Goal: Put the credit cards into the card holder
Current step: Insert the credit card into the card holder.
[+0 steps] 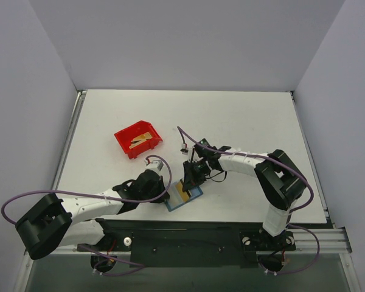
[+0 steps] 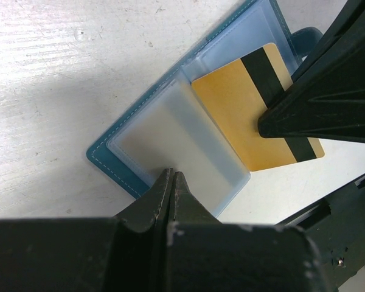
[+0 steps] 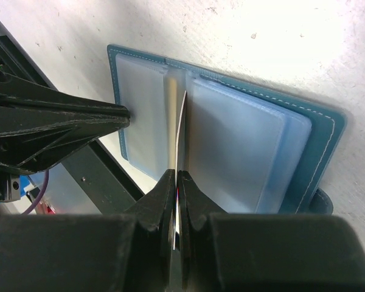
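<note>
The teal card holder (image 1: 194, 196) lies open near the table's front edge, its clear sleeves up (image 2: 170, 140) (image 3: 237, 152). My right gripper (image 1: 191, 174) (image 3: 177, 176) is shut on a gold-tan credit card (image 2: 243, 115) with a dark stripe, seen edge-on in the right wrist view (image 3: 181, 131), its far edge at the holder's centre fold. My left gripper (image 1: 160, 193) (image 2: 173, 174) is shut with nothing between its tips, which press on the holder's near sleeve. More gold cards (image 1: 140, 141) lie in the red bin.
A red plastic bin (image 1: 126, 135) stands on the table behind and left of the holder. The black mounting rail (image 1: 188, 234) runs just in front of the holder. White walls enclose the table on three sides.
</note>
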You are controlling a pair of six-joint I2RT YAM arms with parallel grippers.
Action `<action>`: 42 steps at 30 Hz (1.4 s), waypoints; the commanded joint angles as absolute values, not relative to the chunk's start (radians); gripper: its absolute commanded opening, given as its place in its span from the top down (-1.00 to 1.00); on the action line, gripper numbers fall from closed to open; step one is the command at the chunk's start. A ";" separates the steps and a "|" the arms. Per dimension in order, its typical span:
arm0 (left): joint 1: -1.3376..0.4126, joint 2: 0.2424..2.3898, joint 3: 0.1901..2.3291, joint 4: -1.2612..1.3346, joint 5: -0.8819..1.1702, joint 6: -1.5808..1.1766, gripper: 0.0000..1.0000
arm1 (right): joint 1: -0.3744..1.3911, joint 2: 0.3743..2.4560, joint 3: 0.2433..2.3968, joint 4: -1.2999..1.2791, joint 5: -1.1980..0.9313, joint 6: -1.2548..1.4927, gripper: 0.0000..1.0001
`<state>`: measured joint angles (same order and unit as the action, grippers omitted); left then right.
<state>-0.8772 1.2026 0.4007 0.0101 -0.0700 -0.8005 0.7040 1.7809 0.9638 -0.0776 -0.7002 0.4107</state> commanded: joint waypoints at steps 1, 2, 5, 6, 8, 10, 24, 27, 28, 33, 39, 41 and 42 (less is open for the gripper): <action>-0.882 1.207 0.385 -0.051 -0.087 -0.790 1.00 | 0.724 1.809 0.991 -0.061 -0.753 0.422 1.00; -0.882 1.206 0.384 -0.051 -0.087 -0.788 1.00 | 0.723 1.809 0.989 -0.058 -0.756 0.423 1.00; -0.882 1.197 0.383 -0.060 -0.090 -0.790 1.00 | 0.724 1.812 0.988 -0.055 -0.747 0.431 1.00; -0.882 1.190 0.387 -0.066 -0.092 -0.792 1.00 | 0.723 1.812 0.988 -0.055 -0.738 0.433 1.00; -0.882 1.166 0.402 -0.098 -0.097 -0.793 1.00 | 0.723 1.815 0.986 -0.057 -0.727 0.434 1.00; -0.882 1.131 0.414 -0.132 -0.110 -0.793 1.00 | 0.724 1.818 0.982 -0.057 -0.718 0.437 1.00; -0.881 1.031 0.373 -0.195 -0.098 -0.811 1.00 | 0.723 1.807 0.983 -0.057 -0.703 0.440 1.00; -0.881 1.035 0.364 -0.183 -0.094 -0.816 1.00 | 0.721 1.795 0.979 -0.054 -0.698 0.437 1.00; -0.881 1.042 0.361 -0.180 -0.092 -0.816 1.00 | 0.719 1.792 0.979 -0.052 -0.698 0.437 1.00; -0.882 1.071 0.353 -0.157 -0.087 -0.818 1.00 | 0.721 1.778 0.979 -0.045 -0.710 0.439 1.00; -0.881 1.114 0.360 -0.138 -0.083 -0.811 1.00 | 0.723 1.767 0.974 -0.040 -0.724 0.437 1.00; -0.881 1.121 0.362 -0.132 -0.080 -0.811 1.00 | 0.721 1.763 0.973 -0.041 -0.727 0.436 1.00; -0.881 1.124 0.362 -0.127 -0.080 -0.810 1.00 | 0.721 1.763 0.973 -0.041 -0.729 0.436 1.00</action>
